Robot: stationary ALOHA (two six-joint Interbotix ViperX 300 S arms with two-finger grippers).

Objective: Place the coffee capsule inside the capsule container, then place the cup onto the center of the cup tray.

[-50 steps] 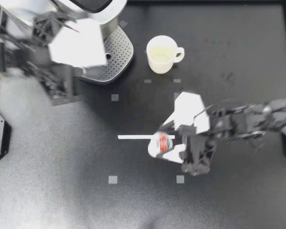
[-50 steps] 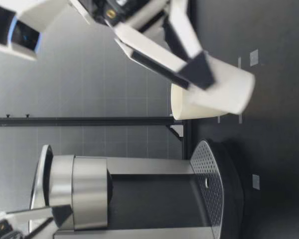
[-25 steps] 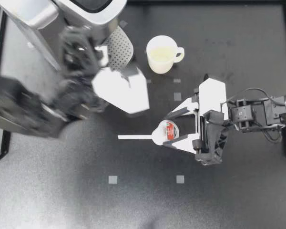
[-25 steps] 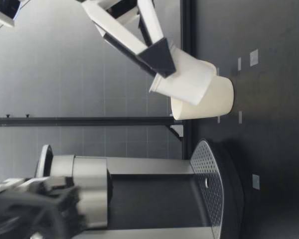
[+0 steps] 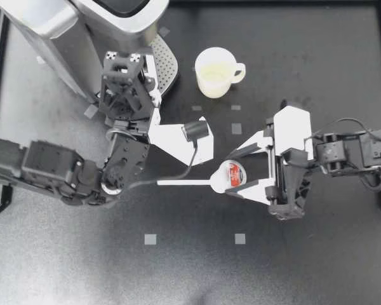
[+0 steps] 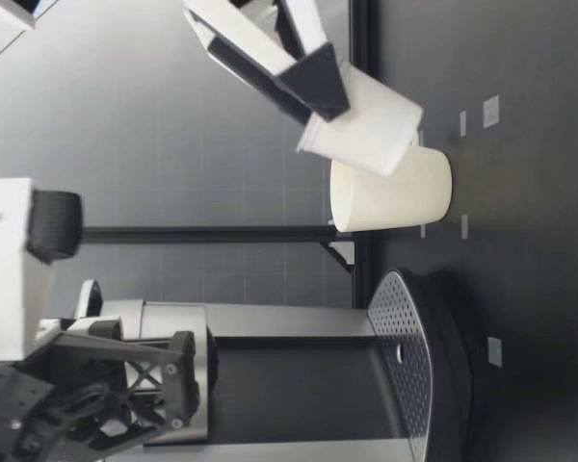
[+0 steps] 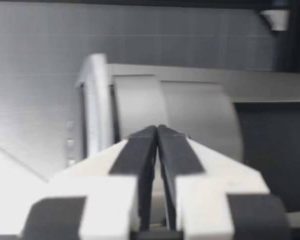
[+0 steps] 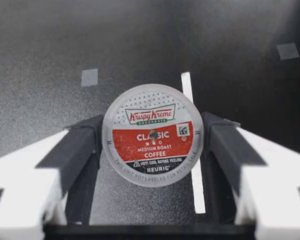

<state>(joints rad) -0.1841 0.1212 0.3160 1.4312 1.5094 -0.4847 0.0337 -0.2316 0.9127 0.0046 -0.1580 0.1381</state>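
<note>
My right claw (image 5: 232,174) pinches the coffee capsule (image 5: 233,173) from both sides, up off the counter (image 5: 305,267). My left claw (image 5: 126,67) is shut tight on nothing, by the coffee machine (image 5: 51,25). If the pinch slips, the capsule could drop and roll away.

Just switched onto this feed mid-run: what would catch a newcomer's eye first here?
My right gripper is shut on the coffee capsule, held clear of the table near its middle, its foil lid facing back along the gripper. My left gripper, shut and empty, points at the coffee machine, by its perforated cup tray. The white cup stands on the table beside that tray, not on it.
</note>
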